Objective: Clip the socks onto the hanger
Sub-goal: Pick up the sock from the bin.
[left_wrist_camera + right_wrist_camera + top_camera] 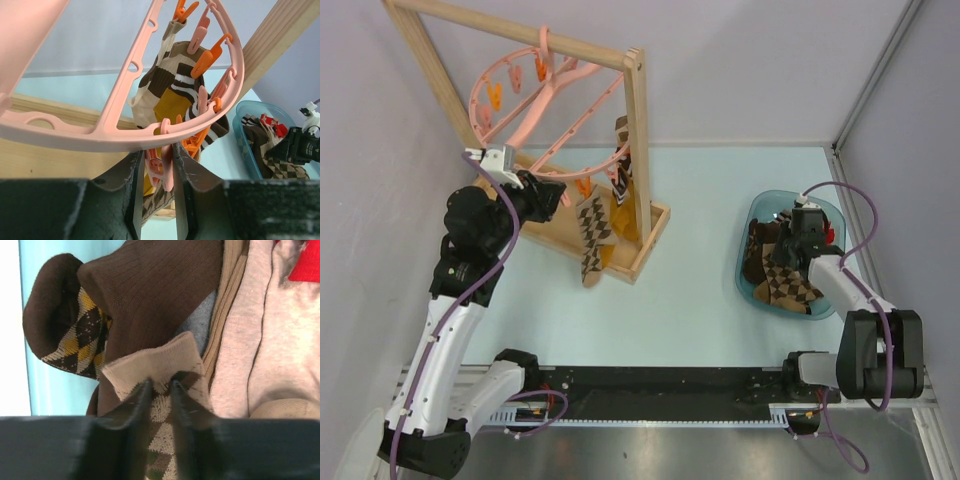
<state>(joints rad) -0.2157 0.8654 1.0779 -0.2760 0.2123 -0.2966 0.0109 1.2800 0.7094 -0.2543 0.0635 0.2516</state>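
Observation:
The round pink hanger (535,100) hangs from the wooden rack; its ring (125,135) fills the left wrist view. Three socks hang clipped on it: cream-and-brown (160,85), mustard with a striped cuff (170,107) and argyle (593,235). My left gripper (555,195) is at the ring's lower edge, jaws closed on a pink clip (165,170). My right gripper (790,250) is down in the blue basket, jaws pinched on the cream cuff of a brown-cream argyle sock (160,365). A dark brown sock (150,285) lies beside it.
The wooden rack frame (638,130) stands on its tray base at the back left. The blue basket (755,215) at the right holds several more socks, including beige fabric (270,340) and a red piece (305,265). Grey walls enclose the table.

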